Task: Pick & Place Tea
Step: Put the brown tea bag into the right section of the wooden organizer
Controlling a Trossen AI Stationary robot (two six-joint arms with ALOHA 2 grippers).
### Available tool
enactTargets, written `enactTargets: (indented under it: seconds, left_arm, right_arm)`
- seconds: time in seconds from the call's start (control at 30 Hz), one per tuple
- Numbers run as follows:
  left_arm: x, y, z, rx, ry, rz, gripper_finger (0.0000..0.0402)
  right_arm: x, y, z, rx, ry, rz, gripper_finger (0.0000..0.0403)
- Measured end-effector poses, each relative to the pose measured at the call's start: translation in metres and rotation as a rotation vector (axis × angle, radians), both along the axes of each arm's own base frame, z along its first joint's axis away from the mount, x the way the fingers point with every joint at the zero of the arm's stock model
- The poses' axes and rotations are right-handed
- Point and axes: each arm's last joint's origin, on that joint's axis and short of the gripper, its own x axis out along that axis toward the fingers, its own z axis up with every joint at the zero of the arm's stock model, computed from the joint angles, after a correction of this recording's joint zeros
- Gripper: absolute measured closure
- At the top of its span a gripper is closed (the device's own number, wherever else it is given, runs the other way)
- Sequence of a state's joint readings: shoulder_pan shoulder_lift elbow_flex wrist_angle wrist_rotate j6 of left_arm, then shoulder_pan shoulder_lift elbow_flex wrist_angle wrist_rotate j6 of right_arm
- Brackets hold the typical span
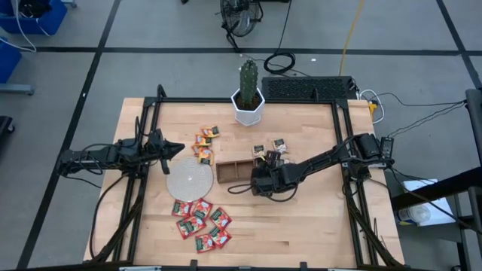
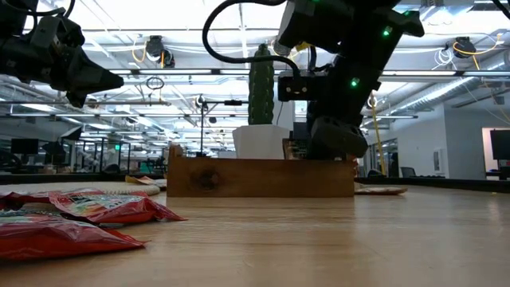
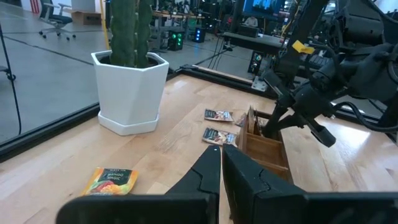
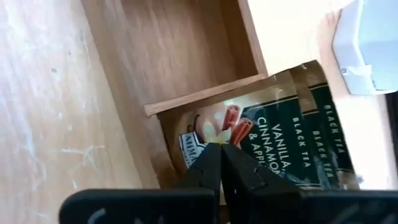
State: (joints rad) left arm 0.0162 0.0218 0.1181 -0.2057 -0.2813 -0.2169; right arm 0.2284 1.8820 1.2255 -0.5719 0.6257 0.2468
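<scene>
2 dark fingers (image 4: 211, 168) of the right gripper (image 1: 261, 181) are pressing together, pinching a whitish vanilla-cinnamon sachet (image 4: 280, 134) over the end compartment of the brown tray (image 1: 235, 172). 2 more whitish sachets (image 1: 269, 147) are lying just beyond. The left gripper (image 3: 219, 163) is hanging closed and empty, orange sachets (image 1: 205, 144) ahead of it, red sachets (image 1: 201, 221) near the grey disc (image 1: 189, 178).

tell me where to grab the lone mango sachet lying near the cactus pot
The mango sachet lies flat on the wood, clear of the white pot. Bring the left claw straight down and pinch one free edge, since a flat packet offers no sides.
</scene>
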Motion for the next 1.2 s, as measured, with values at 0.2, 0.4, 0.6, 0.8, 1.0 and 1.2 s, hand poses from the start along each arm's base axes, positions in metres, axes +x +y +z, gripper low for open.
enactTargets:
  seconds: [0.2,0.4,0.6,0.8,1.0,1.2]
  left_arm:
    - [0.0,0.0,0.0,0.0,0.0,0.0,0.038]
    - [0.0,0.0,0.0,0.0,-0.001,0.0,0.038]
    - [0.0,0.0,0.0,0.0,-0.001,0.0,0.038]
    - [0.0,0.0,0.0,0.0,-0.001,0.0,0.038]
    - [0.0,0.0,0.0,0.0,-0.001,0.0,0.038]
    - [0.0,0.0,0.0,0.0,0.0,0.0,0.038]
  right_arm:
    - [-0.004,0.002,0.007,0.0,0.003,0.012,0.0403]
    - [-0.016,0.005,0.051,0.029,-0.122,0.023,0.0403]
    - [-0.045,-0.004,0.091,0.032,-0.13,0.02,0.0403]
    - [-0.064,-0.034,0.101,0.039,-0.15,-0.085,0.04]
    - [-0.065,-0.083,0.098,0.174,-0.093,-0.165,0.0311]
    - [-0.076,-0.143,0.079,0.355,0.004,-0.392,0.0168]
